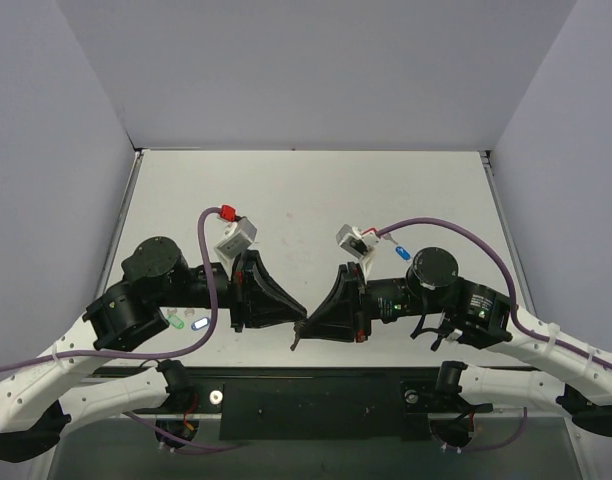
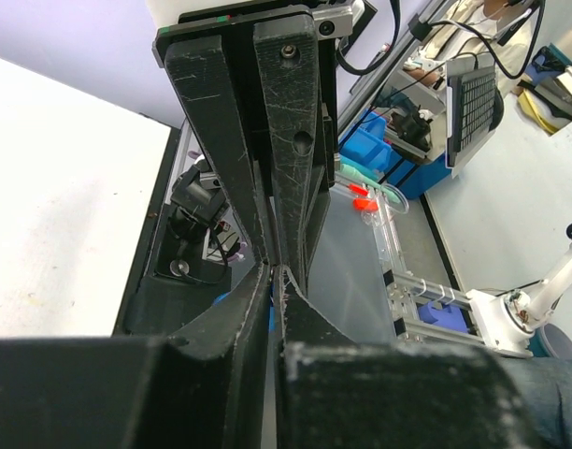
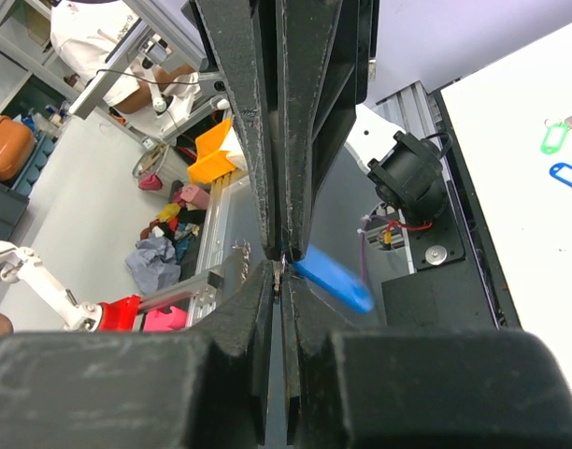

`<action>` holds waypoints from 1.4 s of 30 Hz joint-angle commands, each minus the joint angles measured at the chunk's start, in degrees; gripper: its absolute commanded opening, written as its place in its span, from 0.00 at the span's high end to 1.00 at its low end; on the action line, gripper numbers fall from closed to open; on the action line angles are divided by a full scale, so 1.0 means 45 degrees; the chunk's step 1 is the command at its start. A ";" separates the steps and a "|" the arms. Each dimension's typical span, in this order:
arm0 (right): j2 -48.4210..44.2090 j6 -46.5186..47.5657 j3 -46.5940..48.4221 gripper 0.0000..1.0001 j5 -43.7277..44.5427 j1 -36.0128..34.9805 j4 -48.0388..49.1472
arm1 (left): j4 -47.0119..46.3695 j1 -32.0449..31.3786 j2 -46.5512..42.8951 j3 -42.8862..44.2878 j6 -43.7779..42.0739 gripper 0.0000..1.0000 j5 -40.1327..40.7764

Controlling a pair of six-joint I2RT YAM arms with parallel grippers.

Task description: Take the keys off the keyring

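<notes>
The two grippers are set tip to tip above the near part of the table. The right gripper is seen pressed fully shut, and the blue key is held aloft there, its cap jutting sideways from the very point where the tips meet. Whether its shank or the keyring is pinched cannot be told, the keyring being too small to be made out. The jaws of the left gripper are seen almost together, only a slit being left between them, and whether anything is clamped cannot be told. A green key and a second blue key are laid side by side on the table beside the left arm, and a third blue key is laid by the right arm
</notes>
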State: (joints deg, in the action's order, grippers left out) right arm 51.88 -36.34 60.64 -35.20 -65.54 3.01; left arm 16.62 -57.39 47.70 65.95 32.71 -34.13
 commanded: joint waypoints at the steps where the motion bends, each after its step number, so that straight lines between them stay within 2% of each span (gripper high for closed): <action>1: 0.0034 0.0204 0.0626 1.00 0.0010 -0.0182 0.0543 | -0.0022 -0.0119 -0.0015 0.0539 -0.0159 0.91 -0.0032; 2: 0.0015 0.0243 0.0645 1.00 0.0049 -0.0182 0.0543 | -0.0022 -0.0138 0.0005 0.0558 -0.0159 0.99 -0.0013; 3: 0.0015 0.0224 0.0645 1.00 0.0049 -0.0201 0.0524 | 0.0017 -0.0177 0.0005 0.0539 -0.0140 1.00 0.0006; 10: 0.0112 0.0282 0.0723 1.00 -0.0029 -0.0241 0.0329 | 0.0660 -0.0255 0.0083 0.0850 -0.0354 1.00 -0.0189; 20: 0.0717 0.1161 0.2148 1.00 -0.0419 -0.0260 -0.1937 | 0.3685 -0.0295 0.0609 0.1984 -0.1389 1.00 -0.0541; 29: 0.1908 0.1688 0.3613 1.00 -0.1591 -0.0260 -0.3791 | 0.6011 -0.0295 0.1664 0.3486 -0.2717 1.00 -0.0950; 34: 0.2396 0.1805 0.4140 1.00 -0.2137 -0.0260 -0.4319 | 0.7690 -0.0295 0.2328 0.4424 -0.3615 1.00 -0.1029; 42: 0.2826 0.2020 0.4532 1.00 -0.2704 -0.0260 -0.4749 | 0.8727 -0.0295 0.2739 0.4933 -0.4104 1.00 -0.1010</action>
State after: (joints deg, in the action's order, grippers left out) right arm 64.45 -28.23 77.17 -43.27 -66.48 -20.71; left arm 50.30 -58.46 59.20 85.62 17.41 -38.50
